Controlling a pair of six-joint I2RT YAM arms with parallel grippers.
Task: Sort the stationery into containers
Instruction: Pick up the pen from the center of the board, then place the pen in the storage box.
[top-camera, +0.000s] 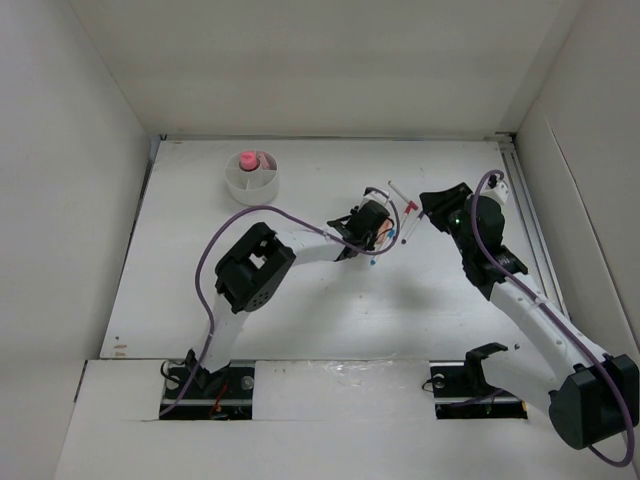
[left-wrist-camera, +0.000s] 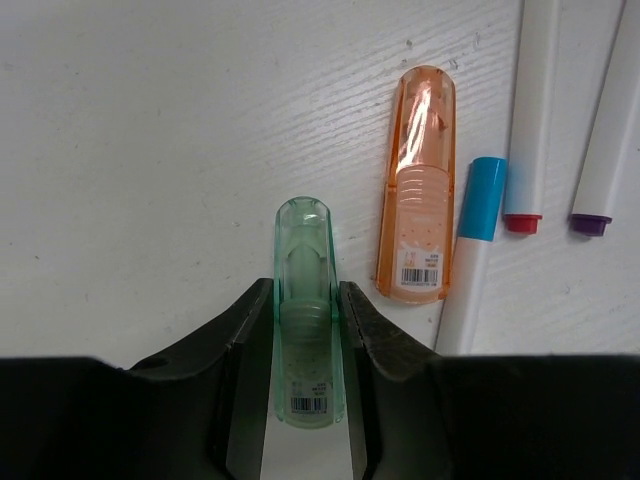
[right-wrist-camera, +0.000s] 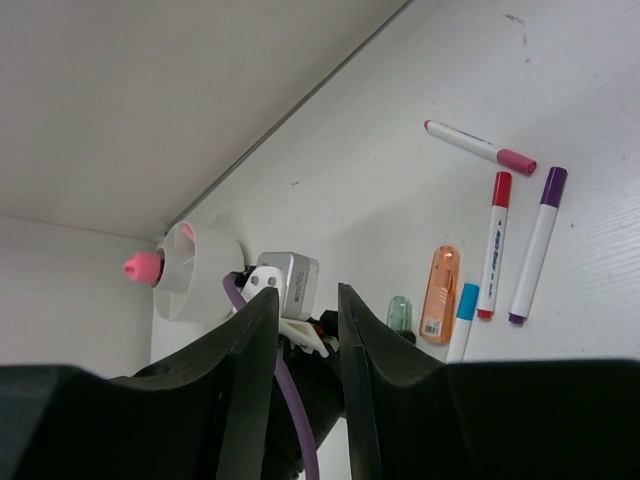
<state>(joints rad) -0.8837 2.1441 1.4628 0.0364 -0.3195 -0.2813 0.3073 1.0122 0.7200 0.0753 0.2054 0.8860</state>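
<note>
The left gripper (left-wrist-camera: 305, 300) pinches the green capsule (left-wrist-camera: 303, 245) between its fingers, the rounded tip sticking out beyond them, near the orange capsule (left-wrist-camera: 418, 190) lying on the desk (left-wrist-camera: 150, 150).

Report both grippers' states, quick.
Left gripper: closed on the green capsule.
Right gripper: open, holding nothing.

Barcode (left-wrist-camera: 421, 272) on orange capsule (left-wrist-camera: 418, 170), green capsule (left-wrist-camera: 302, 250); digits illegible

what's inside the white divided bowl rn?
A pink-topped stubby item sits in a rear compartment of the bowl, with something pink beside it. Near compartments show only white. Walls hide the pink items' lower parts.
</note>
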